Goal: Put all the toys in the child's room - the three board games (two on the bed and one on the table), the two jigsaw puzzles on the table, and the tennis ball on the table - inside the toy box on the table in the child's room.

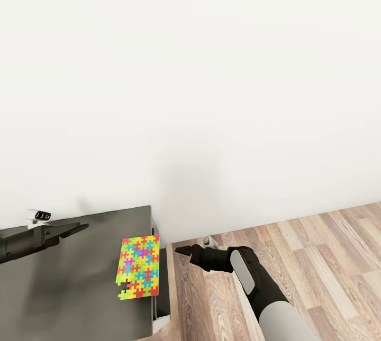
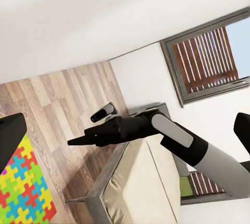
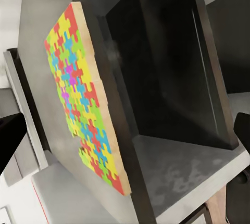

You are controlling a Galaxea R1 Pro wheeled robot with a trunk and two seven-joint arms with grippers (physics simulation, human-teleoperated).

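Note:
A jigsaw puzzle (image 1: 138,267) of bright multicoloured interlocking pieces lies flat on a dark grey desk (image 1: 79,283), close to the desk's right edge. It also appears in the left wrist view as the puzzle (image 2: 21,187) and in the right wrist view as the puzzle (image 3: 83,99). My left gripper (image 1: 74,230) hovers over the desk, left of the puzzle, open and empty. Beyond the desk's right edge, over the floor, my right gripper (image 1: 179,250) points at the puzzle, open with nothing held. From the left wrist it shows as the right gripper (image 2: 73,141).
A white wall rises right behind the desk. Wood-plank floor (image 1: 296,256) spreads to the right. A small grey camera sits on my right gripper. The bed (image 2: 135,182) with its beige cover and a dark-framed window (image 2: 208,57) are in the left wrist view.

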